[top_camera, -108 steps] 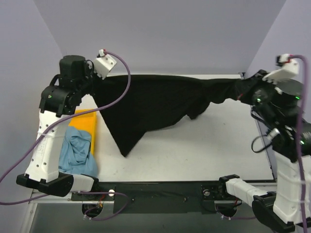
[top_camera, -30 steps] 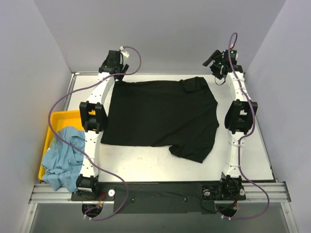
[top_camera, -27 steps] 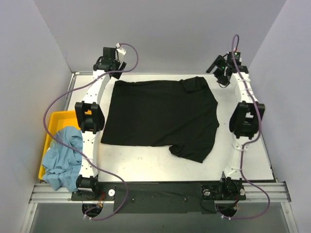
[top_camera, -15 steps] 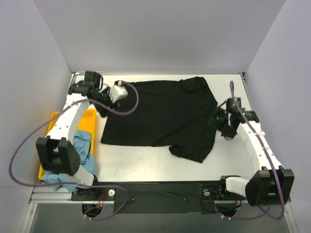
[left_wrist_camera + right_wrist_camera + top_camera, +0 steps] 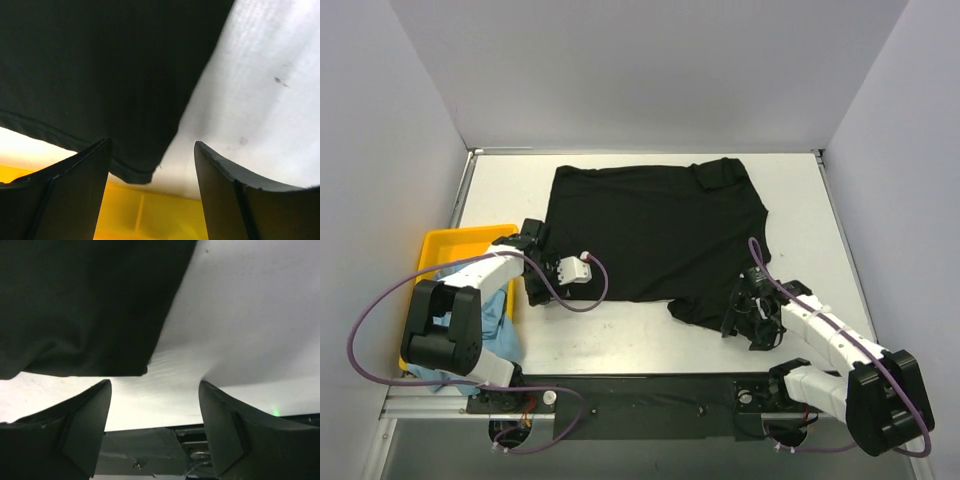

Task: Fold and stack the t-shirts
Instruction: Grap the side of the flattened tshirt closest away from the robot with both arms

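Tools come first, both low over the near side of the table (image 5: 620, 335). My left tool (image 5: 152, 146) stands with its fingers apart, clamped on nothing. The near-left corner of the black t-shirt (image 5: 650, 225) lies in the gap between them, and the yellow tray (image 5: 470, 240) is just beside that corner. My right tool (image 5: 155, 384) is likewise spread and empty, poised at the near-right corner of the same shirt, where a flap of it juts toward me. Whether either tool touches the cloth I cannot tell.

Farther out, the black t-shirt is spread flat across the middle of the table, with a small fold-over at its far right corner. Off to my left, the light blue t-shirt (image 5: 500, 328) lies crumpled, partly in the tray and hanging over its rim.

I judge the task barely begun: one shirt is laid out ready, no fold is made, the other sits in its heap, and no stack exists. Left to do: fold the black, spread and fold the blue, then pile them.
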### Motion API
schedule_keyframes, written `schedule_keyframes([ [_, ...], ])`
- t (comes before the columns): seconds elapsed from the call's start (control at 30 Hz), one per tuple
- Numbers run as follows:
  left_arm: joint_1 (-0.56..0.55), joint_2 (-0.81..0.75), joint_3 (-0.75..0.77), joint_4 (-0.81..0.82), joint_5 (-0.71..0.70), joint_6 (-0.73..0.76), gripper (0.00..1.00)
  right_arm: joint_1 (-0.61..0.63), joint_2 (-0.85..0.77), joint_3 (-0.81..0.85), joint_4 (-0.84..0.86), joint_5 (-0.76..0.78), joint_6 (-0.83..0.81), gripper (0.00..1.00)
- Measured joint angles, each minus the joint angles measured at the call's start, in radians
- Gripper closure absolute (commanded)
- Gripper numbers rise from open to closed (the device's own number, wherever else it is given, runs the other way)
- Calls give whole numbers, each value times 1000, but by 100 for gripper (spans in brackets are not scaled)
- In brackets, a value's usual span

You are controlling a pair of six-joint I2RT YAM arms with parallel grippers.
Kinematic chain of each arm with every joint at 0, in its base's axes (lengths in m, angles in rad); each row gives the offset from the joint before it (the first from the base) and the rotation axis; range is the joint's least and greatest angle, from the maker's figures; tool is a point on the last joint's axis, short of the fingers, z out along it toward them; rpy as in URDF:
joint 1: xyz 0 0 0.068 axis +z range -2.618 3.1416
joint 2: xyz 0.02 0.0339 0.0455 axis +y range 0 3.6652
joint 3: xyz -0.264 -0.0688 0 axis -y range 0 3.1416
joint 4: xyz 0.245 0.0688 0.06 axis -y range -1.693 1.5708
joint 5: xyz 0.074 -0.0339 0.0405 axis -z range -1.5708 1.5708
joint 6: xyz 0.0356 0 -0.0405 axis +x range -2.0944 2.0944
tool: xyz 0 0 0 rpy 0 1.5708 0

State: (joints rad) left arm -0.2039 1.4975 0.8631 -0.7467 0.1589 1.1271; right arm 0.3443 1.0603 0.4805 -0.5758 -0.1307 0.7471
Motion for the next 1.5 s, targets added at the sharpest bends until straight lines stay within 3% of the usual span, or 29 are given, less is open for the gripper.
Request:
schedule_keyframes([
  [0.1,-11,13,-40,105,-32,-8,26,3,26,-18,39,3,13,45],
  [0.17,-11,21,-40,146,-51,-29,37,3,34,-17,57,5,13,61],
  [0.23,-13,32,-37,192,-64,-51,60,3,42,-16,89,3,7,81],
  [0.27,-16,37,-37,210,-69,-60,81,3,49,-16,116,0,4,99],
  [0.3,-19,42,-37,223,-72,-68,96,3,59,-18,147,-9,4,100],
  [0.33,-23,46,-37,230,-75,-77,100,3,66,-18,171,-17,-4,100],
  [0.43,-31,43,-38,233,-80,-99,100,3,61,-20,196,-26,-5,100],
  [0.57,-24,-3,-24,198,-93,-144,100,3,-81,35,66,-26,-17,100],
  [0.67,-11,-74,16,150,-99,-170,100,3,-198,179,-70,-33,-40,100],
  [0.8,-4,-181,75,92,-96,-202,100,-10,-235,372,-214,-73,-92,100],
  [0.93,-4,-208,105,60,-78,-235,100,-69,-149,508,-337,-179,-169,100],
  [1.07,-10,-174,106,55,-72,-265,100,-131,87,663,-385,-265,-275,100],
  [1.1,-13,-159,108,54,-72,-273,100,-138,159,698,-386,-272,-298,98],
  [1.17,-22,-129,114,53,-72,-286,100,-142,305,754,-377,-275,-339,83],
  [1.27,-35,-100,121,54,-72,-304,100,-144,484,811,-359,-253,-381,55],
  [1.4,-56,-93,121,49,-72,-317,100,-144,609,834,-345,-161,-413,46],
  [1.5,-63,-93,121,48,-72,-326,100,-147,560,804,-338,-77,-411,48],
])
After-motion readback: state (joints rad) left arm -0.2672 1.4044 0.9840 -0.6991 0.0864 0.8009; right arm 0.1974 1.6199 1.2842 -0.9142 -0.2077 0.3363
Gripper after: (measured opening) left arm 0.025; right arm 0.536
